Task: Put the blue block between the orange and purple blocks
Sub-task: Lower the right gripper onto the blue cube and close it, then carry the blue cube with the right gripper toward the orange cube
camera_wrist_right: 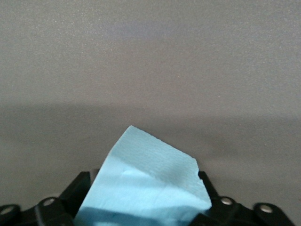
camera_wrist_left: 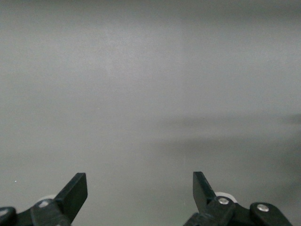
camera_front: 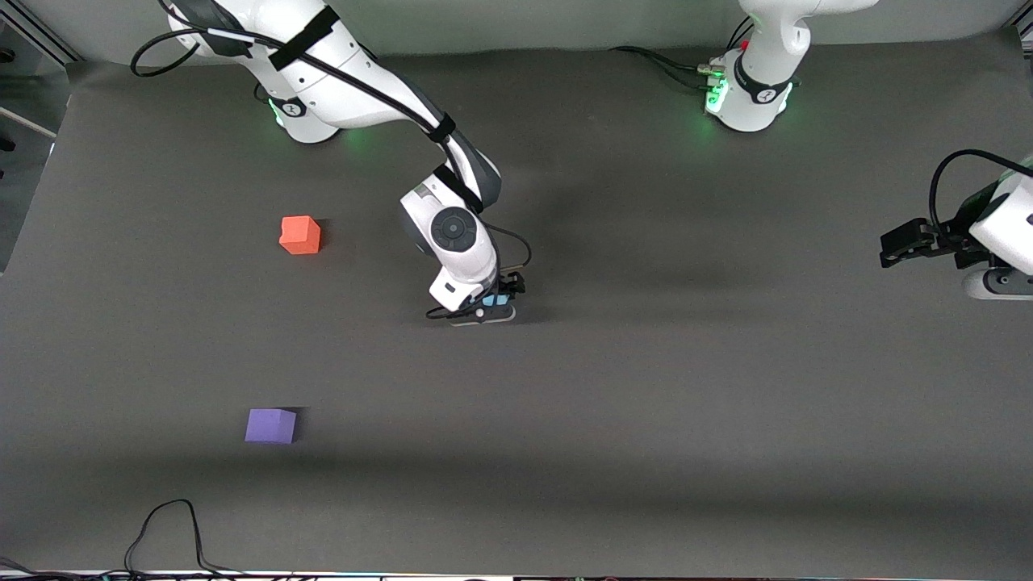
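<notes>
Blue block (camera_wrist_right: 146,188) sat tilted between the right gripper's (camera_front: 494,305) open fingers at table centre, four o'clock of the orange block (camera_front: 299,235), two o'clock of the purple block (camera_front: 270,425). Left gripper (camera_wrist_left: 140,193) waited open. Skewed grip would risk slipping in transit.

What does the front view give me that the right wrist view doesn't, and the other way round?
Only the front view shows the orange block, the purple block, nearer the camera, and the left claw waiting at its end of the table. Only the right wrist view shows the blue block sitting tilted between the claw fingers. Both show the right claw open around the blue block.
</notes>
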Controlling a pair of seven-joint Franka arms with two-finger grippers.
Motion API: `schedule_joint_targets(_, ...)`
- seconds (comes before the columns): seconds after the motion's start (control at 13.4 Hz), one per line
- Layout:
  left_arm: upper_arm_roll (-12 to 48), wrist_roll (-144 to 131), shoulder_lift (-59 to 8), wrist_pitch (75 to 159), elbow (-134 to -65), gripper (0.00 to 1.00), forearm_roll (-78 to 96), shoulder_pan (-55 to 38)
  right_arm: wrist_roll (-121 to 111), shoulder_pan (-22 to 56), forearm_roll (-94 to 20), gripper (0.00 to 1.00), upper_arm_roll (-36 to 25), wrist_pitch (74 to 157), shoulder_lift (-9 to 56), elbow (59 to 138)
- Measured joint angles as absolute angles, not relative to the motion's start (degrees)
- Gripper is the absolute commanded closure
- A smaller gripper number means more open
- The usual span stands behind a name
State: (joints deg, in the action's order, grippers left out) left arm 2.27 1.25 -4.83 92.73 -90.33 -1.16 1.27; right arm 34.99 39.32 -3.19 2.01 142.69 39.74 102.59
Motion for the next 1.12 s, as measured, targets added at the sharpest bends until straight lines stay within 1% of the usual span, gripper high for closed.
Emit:
schedule_joint_targets(0.15, 2.28, 1.27, -4.81, 92.73, -90.33, 0.0, -1.14, 1.23, 34.99, 39.33, -3.19, 0.48, 2.01, 142.7, 39.66, 102.45)
schedule_joint_targets(0.37, 2.31, 1.28, -4.81, 92.73, -90.33, 0.0, -1.13, 1.01, 34.99, 39.33, -3.19, 0.81, 1.84, 142.7, 39.55, 102.26)
schedule_joint_targets(0.45, 2.29, 1.27, -4.81, 92.73, -90.34, 0.0, -1.13, 1.0, 34.99, 39.31, -3.19, 0.87, 1.6, 142.71, 39.54, 102.1)
schedule_joint_targets(0.6, 2.19, 1.28, -4.81, 92.73, -90.35, 0.0, -1.13, 1.02, 34.99, 39.21, -3.19, 0.93, 1.02, 142.62, 39.26, 101.42)
schedule_joint_targets(0.74, 2.12, 1.27, -4.81, 92.73, -90.35, 0.0, -1.12, 1.02, 34.99, 39.14, -3.19, 0.93, 0.01, 139.8, 38.16, 99.81)
schedule_joint_targets(0.89, 2.14, 1.27, -4.81, 92.74, -90.35, 0.0, -1.09, 1.0, 34.73, 38.45, -3.19, 0.93, -0.73, 131.46, 35.63, 96.41)
schedule_joint_targets(1.12, 2.17, 1.27, -4.81, 92.74, -90.35, 0.0, -1.07, 0.92, 32.98, 35.98, -3.2, 0.93, -0.92, 115.46, 29.1, 89.25)
